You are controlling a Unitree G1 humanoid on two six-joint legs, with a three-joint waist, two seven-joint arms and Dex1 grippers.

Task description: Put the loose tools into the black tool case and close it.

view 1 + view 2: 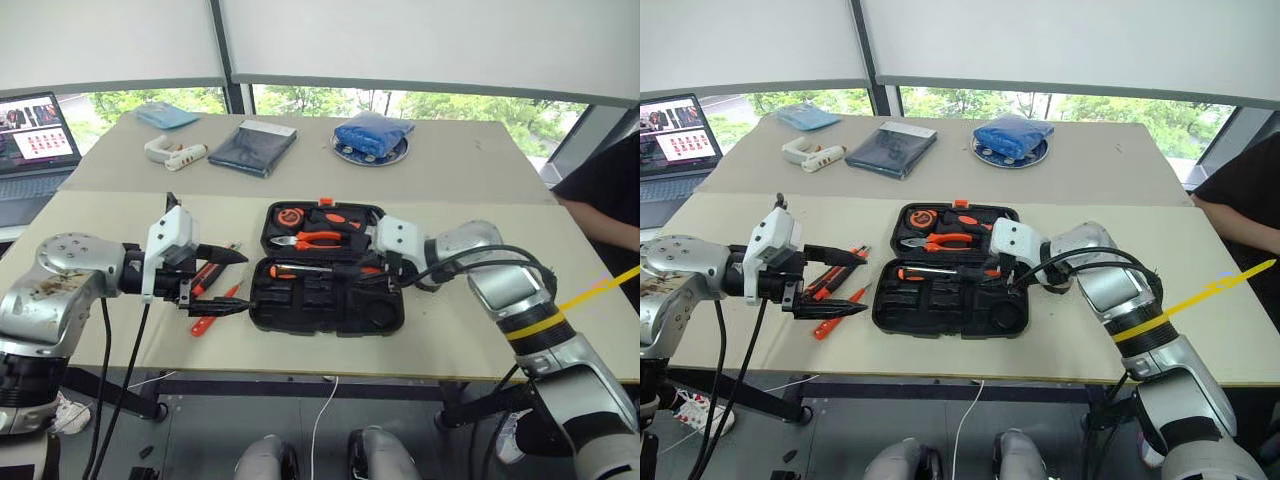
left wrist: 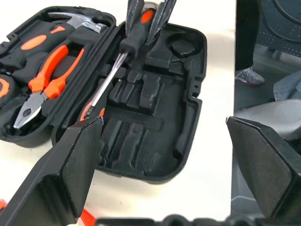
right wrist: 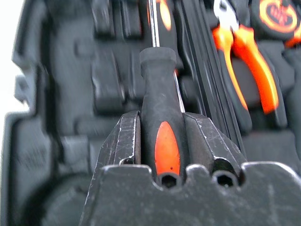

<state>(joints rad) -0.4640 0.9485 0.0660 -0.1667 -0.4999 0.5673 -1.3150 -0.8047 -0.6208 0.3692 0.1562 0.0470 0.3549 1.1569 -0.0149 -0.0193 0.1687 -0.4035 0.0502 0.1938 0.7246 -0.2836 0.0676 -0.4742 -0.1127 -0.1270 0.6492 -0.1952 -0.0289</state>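
Beige table (image 1: 480, 330) at frame centre carries the open tool case (image 1: 327, 297); right gripper (image 3: 162, 123) clamps a screwdriver (image 3: 160, 117) above it, left gripper (image 1: 232, 283) gapes empty at centre-left.

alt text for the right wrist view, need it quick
The right pincer is shut on the handle of an orange-and-black-handled screwdriver, its metal shaft pointing away over the open black moulded plastic tool case. Beside it in the case lie orange-handled pliers in their recess.
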